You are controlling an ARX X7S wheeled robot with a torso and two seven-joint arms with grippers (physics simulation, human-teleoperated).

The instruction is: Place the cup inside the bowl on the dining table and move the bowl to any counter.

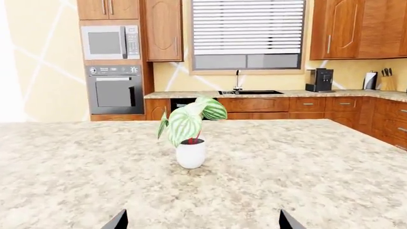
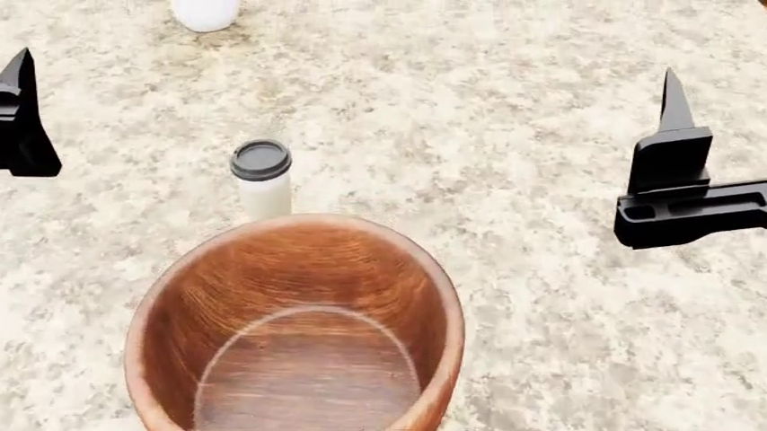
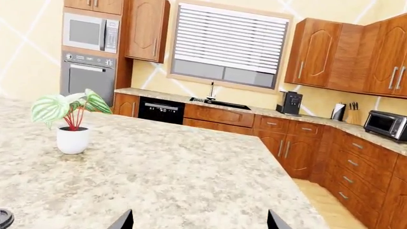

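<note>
The large reddish-brown wooden bowl (image 2: pixel 414 260) stands empty on the pale speckled dining table (image 2: pixel 527 144), closest to me in the head view. Just behind it the slim cream cup (image 2: pixel 264 193) with its dark grey lid stands upright, touching or nearly touching the bowl's far rim. An edge of the cup's lid (image 3: pixel 3 218) shows in the right wrist view. My left gripper (image 1: pixel 202 224) hovers open over the table, left of the cup. On the other side, my right gripper (image 3: pixel 198 223) is also open, with nothing between its fingers. The counter (image 3: pixel 270 112) runs along the far wall.
A white pot with a striped-leaf plant (image 1: pixel 190 152) stands farther back on the table. The table's right edge (image 3: pixel 299 191) drops to the floor beside lower cabinets. On the counter are a sink (image 1: pixel 249 91), a coffee machine (image 3: pixel 290 103), a knife block (image 3: pixel 351 114) and a toaster oven (image 3: pixel 386 125).
</note>
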